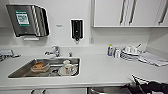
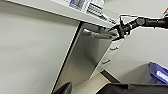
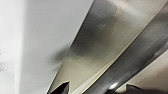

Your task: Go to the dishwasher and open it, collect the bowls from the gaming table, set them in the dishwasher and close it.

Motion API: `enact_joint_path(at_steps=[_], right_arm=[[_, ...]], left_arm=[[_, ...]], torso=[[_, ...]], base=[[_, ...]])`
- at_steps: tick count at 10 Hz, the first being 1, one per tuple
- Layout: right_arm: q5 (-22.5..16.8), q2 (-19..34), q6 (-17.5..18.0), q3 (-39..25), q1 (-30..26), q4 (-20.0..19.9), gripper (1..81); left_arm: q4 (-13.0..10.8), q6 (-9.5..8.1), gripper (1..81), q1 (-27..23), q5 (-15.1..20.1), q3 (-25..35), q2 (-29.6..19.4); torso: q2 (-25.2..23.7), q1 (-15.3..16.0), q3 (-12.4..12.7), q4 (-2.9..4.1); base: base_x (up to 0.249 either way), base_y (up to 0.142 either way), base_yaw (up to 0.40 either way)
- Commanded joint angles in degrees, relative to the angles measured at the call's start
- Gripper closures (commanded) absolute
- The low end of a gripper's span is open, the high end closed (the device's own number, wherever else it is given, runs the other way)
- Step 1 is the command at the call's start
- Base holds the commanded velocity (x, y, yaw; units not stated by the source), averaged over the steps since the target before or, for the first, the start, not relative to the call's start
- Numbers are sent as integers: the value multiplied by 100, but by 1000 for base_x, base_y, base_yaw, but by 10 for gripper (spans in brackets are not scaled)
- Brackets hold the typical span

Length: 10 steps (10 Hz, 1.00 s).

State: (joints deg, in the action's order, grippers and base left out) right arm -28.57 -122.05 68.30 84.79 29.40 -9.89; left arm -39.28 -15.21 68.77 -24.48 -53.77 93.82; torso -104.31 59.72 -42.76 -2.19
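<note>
Stainless-steel dishwasher (image 2: pixel 82 62) front, set under the white surface (image 1: pixel 105 70) to the right of the sink (image 1: pixel 45 67), with its bar handle (image 2: pixel 98 34) near the top edge. The right claw (image 2: pixel 117 31) is at the handle's end; whether it grips the bar cannot be told. Step in hand, by judgement: opening the dishwasher. The next move calls for a firm hold on the bar, then a pull outward and down along the door's arc.
</note>
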Motion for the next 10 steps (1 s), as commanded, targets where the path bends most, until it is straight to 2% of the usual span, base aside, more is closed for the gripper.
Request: enact_joint_path(at_steps=[1,7,10], right_arm=[[-148,73,51,150,-747,-189,10],[-140,-296,-28,792,-238,-128,10],[-201,-192,-36,907,18,-110,10]], left_arm=[[-98,1,10,-386,-57,130,-310],[-106,1,10,-359,-57,78,-293],[-98,1,10,-360,-66,16,-187]], torso=[[0,0,0,0],[0,0,0,0],[0,0,0,0]], base=[[0,0,0],[0,0,0],[0,0,0]])
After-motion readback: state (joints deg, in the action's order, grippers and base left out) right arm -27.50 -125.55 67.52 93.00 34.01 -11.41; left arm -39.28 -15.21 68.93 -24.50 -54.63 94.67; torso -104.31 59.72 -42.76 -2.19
